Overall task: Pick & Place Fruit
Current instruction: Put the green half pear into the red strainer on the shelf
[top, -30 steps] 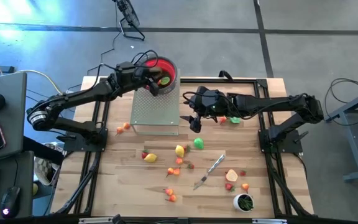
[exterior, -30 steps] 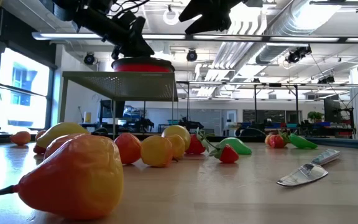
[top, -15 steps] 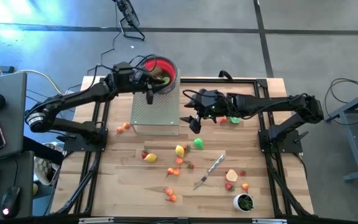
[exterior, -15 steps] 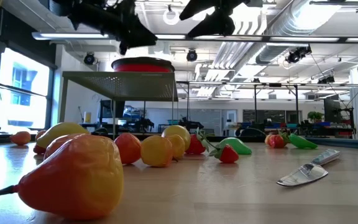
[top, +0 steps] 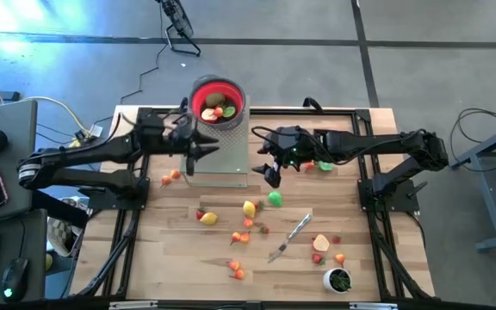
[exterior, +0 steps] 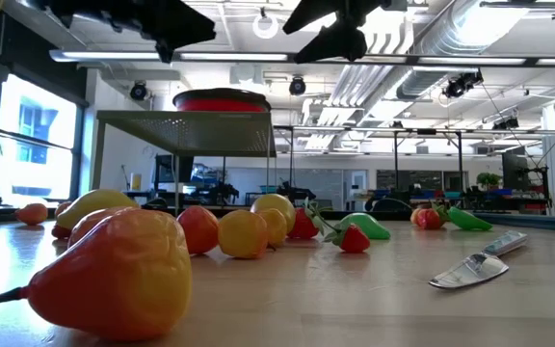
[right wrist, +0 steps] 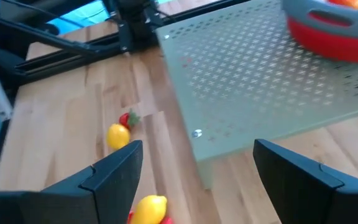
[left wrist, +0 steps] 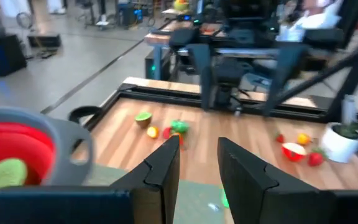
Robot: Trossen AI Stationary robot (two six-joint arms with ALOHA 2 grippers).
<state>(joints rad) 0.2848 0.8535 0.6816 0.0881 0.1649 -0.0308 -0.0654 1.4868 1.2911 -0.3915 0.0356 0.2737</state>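
Right claw (top: 268, 169), spread wide and empty, hovers nearest the green fruit (top: 275, 198) lying just beyond it on the surface (top: 360, 267), while left claw (top: 203, 147) hangs narrowed, gripping nothing.

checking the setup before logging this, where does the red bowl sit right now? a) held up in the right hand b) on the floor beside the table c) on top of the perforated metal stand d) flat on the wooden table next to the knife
c, the red bowl rests on the far end of the perforated metal stand, and the low view shows it raised above the table on that platform.
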